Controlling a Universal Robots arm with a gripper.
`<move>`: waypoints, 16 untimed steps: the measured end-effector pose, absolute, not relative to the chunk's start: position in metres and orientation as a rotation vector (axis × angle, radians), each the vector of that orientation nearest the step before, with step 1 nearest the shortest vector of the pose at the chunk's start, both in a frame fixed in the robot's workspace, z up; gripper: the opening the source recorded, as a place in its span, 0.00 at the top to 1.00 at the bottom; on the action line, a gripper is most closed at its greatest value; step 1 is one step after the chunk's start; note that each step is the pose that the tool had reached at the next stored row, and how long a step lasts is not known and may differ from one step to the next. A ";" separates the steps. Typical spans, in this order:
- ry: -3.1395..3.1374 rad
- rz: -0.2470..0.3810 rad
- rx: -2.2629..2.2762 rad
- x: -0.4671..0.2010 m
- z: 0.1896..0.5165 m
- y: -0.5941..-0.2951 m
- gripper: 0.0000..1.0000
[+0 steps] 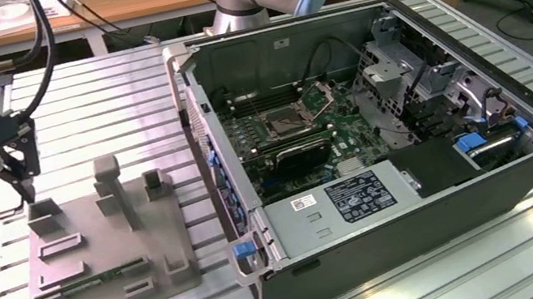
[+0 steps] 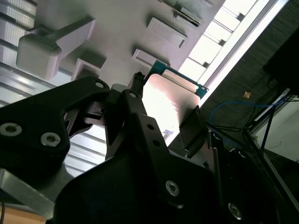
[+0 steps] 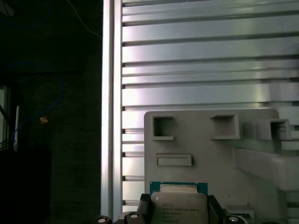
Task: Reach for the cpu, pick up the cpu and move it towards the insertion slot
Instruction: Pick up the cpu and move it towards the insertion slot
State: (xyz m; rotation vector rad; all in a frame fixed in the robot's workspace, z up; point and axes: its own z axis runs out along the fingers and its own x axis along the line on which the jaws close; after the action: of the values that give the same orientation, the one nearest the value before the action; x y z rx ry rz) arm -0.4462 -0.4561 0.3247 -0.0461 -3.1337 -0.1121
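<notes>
Black fingers (image 2: pixel 140 116) of my hand (image 2: pixel 166 106) pinch the cpu (image 2: pixel 168 95) by opposite edges, at the grey tray (image 3: pixel 201 140) corner. Tray posts (image 1: pixel 110 181) stand between hand and open computer case (image 1: pixel 407 199). Inside that case, well apart from the cpu: the insertion slot (image 1: pixel 289 121). Ribbed surface (image 1: pixel 102 88) beneath.

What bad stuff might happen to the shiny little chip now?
The fingers pinch the cpu only by its thin edges, so it might slip and drop onto the grey tray. The insertion slot sits inside the computer case, beside a raised latch, so the cpu might bump the case wall or latch going in.
</notes>
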 end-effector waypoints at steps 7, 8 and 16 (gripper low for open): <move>-3.134 -0.112 -0.046 -0.446 0.331 -0.456 0.45; -3.134 -0.112 -0.046 -0.446 0.332 -0.456 0.45; -3.134 -0.112 -0.046 -0.446 0.338 -0.456 0.45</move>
State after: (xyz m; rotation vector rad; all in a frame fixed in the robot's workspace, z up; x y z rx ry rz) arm -0.4462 -0.4562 0.3381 -0.0461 -3.1341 -0.1122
